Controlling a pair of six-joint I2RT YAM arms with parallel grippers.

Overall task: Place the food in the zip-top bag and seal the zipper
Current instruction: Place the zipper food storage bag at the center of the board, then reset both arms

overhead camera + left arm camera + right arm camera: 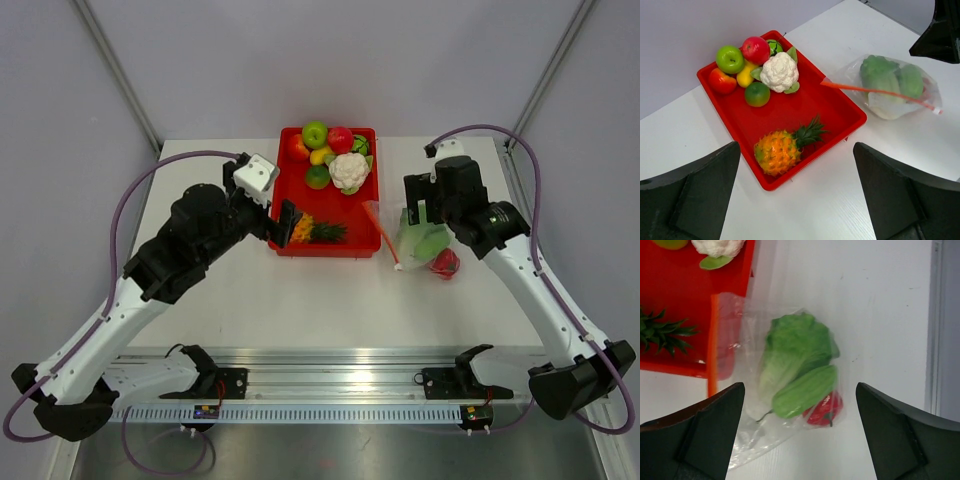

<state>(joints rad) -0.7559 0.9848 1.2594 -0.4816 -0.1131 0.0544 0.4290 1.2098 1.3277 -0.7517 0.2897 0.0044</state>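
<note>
The clear zip-top bag lies flat on the white table just right of the red tray. Its orange-red zipper runs along the edge nearest the tray and partly overlaps the tray's corner. Inside the bag are the food pieces: lettuce, cucumber and red bell pepper. My right gripper hovers open directly above the bag, holding nothing. My left gripper stands open over the tray's near edge, above the pineapple, with the bag off to its right.
The red tray holds a pineapple, a cauliflower, a green apple, a red apple and several other fruits. The table's right edge and metal rail lie close beside the bag.
</note>
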